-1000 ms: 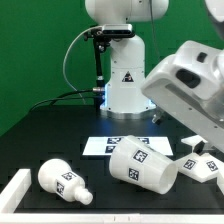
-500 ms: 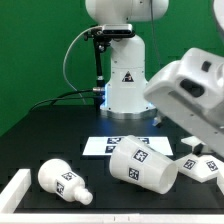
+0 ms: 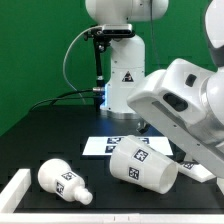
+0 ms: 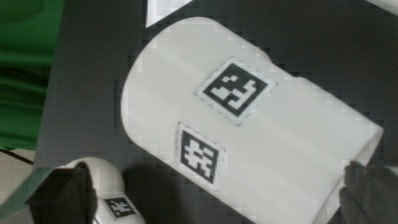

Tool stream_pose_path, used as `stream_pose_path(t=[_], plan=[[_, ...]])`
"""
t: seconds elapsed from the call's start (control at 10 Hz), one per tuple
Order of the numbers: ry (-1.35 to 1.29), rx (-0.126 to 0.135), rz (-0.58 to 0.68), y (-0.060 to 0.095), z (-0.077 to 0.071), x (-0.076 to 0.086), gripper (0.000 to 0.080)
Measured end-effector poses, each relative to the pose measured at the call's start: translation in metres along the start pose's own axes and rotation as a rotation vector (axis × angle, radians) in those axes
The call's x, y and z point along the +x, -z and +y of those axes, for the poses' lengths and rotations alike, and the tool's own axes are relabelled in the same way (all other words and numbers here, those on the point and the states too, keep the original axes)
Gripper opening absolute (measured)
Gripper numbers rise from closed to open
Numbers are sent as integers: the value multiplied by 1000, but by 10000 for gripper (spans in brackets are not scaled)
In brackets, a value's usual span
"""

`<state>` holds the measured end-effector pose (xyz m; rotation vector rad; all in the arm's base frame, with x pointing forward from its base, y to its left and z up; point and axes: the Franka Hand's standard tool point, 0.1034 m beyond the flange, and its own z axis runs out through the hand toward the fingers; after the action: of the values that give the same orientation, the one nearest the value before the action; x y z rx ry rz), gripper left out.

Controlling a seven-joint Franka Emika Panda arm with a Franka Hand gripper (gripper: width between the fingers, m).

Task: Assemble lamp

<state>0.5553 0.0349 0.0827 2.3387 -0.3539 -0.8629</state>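
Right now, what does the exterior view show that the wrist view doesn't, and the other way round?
Only the exterior view: the robot arm filling the exterior view's right, the marker board behind the shade, and the whole bulb lying on its side. Only the wrist view: a close look at two tags on the shade's wall. Both: the shade on the black table, and probably the bulb, a tagged white piece cut off by the wrist frame.
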Motion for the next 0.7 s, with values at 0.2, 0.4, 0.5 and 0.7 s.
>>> stream_pose_path(t=[0.2,0.4,0.5,0.7], plan=[[1,-1,0,0,-1,0,700],[13,-5,-4,-2,-1,7,700],[0,-5,0,-4,-1,17,700],[6,-14,5,-7,-10,19,700]])
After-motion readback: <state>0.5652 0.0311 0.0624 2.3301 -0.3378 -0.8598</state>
